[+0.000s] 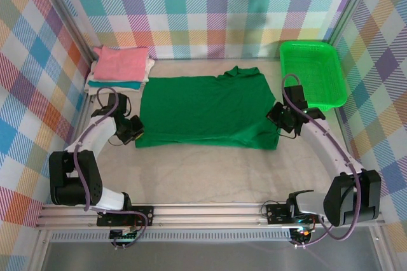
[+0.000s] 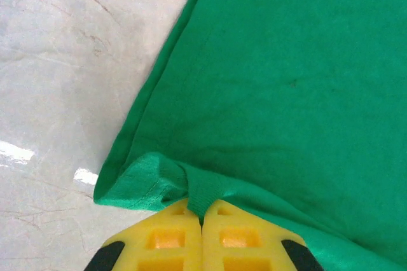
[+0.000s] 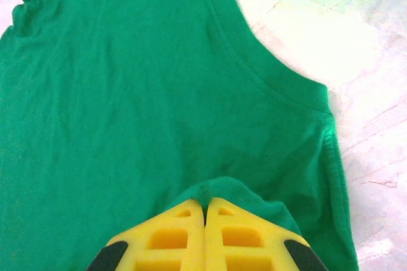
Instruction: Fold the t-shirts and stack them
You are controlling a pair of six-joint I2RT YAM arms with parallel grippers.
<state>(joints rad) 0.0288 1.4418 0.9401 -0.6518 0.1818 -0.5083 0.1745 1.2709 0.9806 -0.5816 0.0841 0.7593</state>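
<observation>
top external: basket point(image 1: 313, 74) near green t-shirt point(image 1: 203, 109)

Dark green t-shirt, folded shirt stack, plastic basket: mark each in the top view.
dark green t-shirt point(image 1: 203, 109): top external view, middle of its body.
folded shirt stack point(image 1: 121, 62): top external view, pink top shirt.
plastic basket point(image 1: 313, 74): top external view, bare floor.

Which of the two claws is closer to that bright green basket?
Right. The right gripper, shut on the dark green t-shirt, sits close beside the basket; the left gripper pinches the shirt's opposite side.
</observation>
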